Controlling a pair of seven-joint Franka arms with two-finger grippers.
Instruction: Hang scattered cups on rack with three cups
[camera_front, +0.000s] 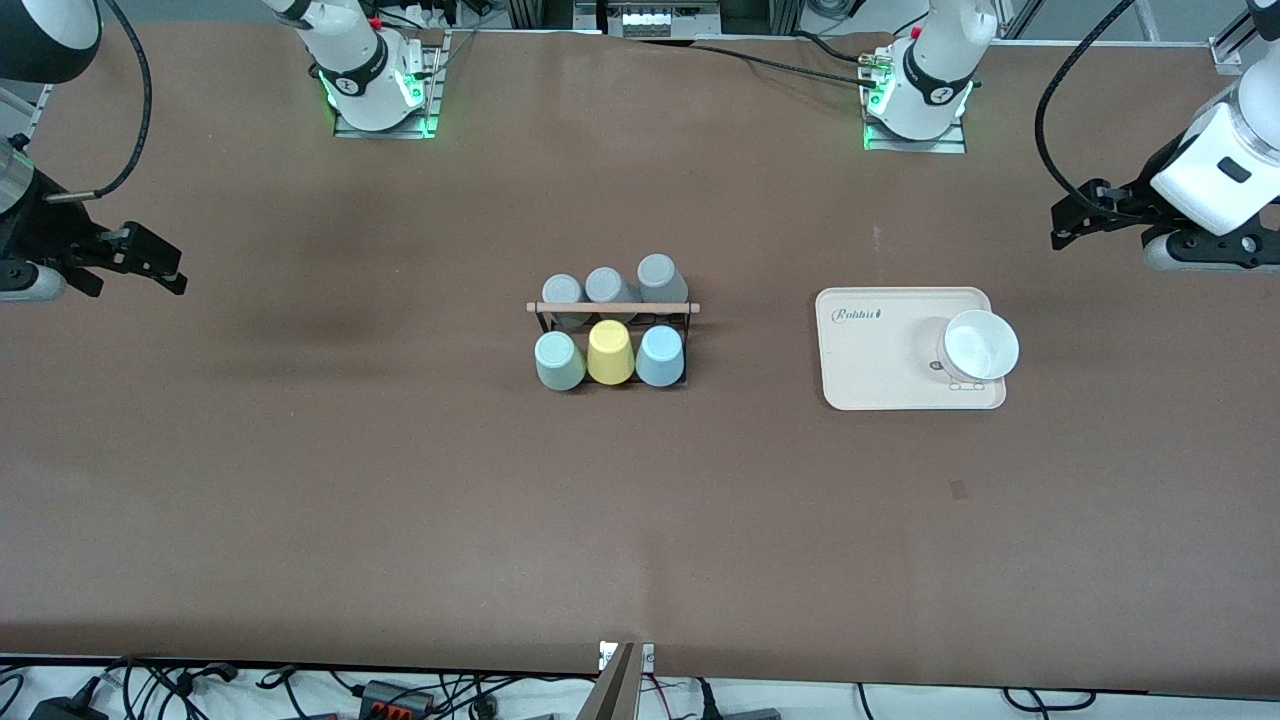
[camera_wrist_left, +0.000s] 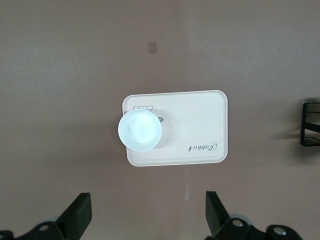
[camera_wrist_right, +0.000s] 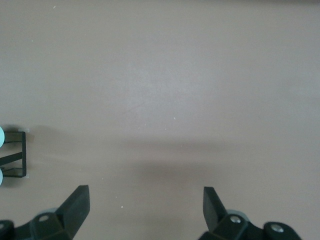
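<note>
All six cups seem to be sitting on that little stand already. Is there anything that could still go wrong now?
Perhaps. The rack is crowded: the mint cup, yellow cup and blue cup sit side by side, so a bump might knock one off. The white bowl overhangs the tray rim and could tip. Both tools, left and right, hang open, apart from everything.

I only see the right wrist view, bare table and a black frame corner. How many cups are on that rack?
Observer: Six on the rack: mint cup, yellow cup, blue cup nearer the front camera, grey cups farther.
Operator: Any loose cups?
Observer: None visible; only a white bowl on a cream tray, toward the left arm's end.
Operator: And the hands?
Observer: Left hand open over table near that tray; right hand open over the right arm's end.
</note>
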